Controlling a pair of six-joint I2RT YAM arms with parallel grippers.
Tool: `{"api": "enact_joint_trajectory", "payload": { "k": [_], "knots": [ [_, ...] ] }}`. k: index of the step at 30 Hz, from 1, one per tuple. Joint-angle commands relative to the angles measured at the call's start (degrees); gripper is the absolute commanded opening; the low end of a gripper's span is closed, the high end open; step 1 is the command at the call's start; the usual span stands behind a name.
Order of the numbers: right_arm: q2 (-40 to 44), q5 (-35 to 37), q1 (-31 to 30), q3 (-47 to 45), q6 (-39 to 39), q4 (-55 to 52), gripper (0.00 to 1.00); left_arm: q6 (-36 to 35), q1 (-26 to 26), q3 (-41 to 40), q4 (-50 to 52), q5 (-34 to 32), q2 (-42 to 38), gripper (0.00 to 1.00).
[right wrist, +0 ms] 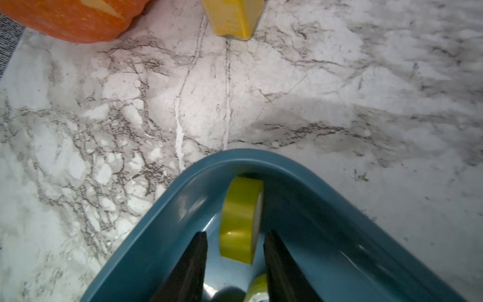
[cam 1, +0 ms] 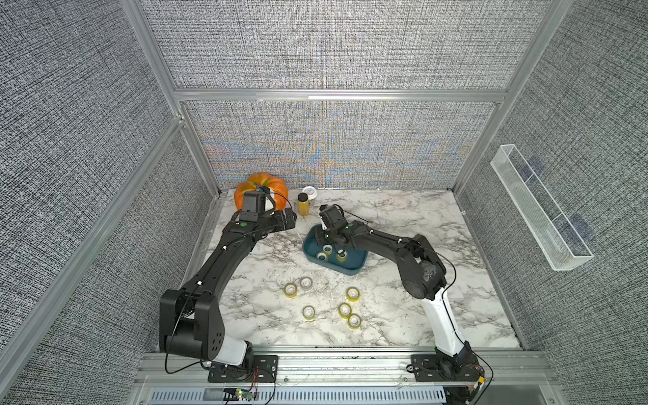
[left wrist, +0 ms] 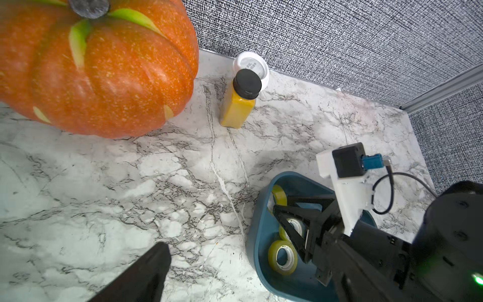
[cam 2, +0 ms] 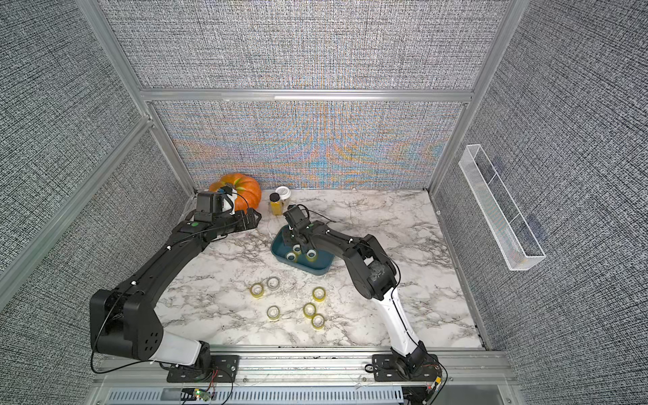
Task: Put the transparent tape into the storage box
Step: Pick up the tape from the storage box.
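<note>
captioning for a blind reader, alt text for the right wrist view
The closing right gripper straddles a yellowish tape roll standing on edge in a corner of the teal storage box. Beyond: marble table, the edge of a pumpkin, the base of a yellow bottle.

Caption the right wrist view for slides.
Tape roll on edge in a corner of the storage box, between jaws of the closing right hand.

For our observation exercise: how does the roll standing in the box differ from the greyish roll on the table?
Pose: standing roll on edge, grey roll flat.
Place: standing roll in the box, grey roll on the table.
Colour: standing roll yellow, grey roll duller.
Both are tape rings.
</note>
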State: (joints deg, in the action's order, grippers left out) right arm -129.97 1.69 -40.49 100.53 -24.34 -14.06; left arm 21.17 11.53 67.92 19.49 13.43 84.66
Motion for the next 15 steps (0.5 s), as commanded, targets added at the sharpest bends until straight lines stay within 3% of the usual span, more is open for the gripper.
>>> {"api": "enact_joint_trajectory", "payload": {
  "k": [1,6,15],
  "knots": [
    [0.1,2.1,0.2,0.5,0.8,-1.0,0.36,-0.7,-0.1,0.1,-0.1,0.2,-0.1,1.0],
    [2.3,3.1,1.4,-3.1,1.5,-0.4,0.22,-0.6,-0.1,0.0,-0.1,0.4,-0.2,1.0],
    [7.8,1.6,2.2,-11.6,1.2,2.0,0.09,-0.5,-0.1,-0.2,-0.2,0.7,0.1,1.0]
  ]
}}
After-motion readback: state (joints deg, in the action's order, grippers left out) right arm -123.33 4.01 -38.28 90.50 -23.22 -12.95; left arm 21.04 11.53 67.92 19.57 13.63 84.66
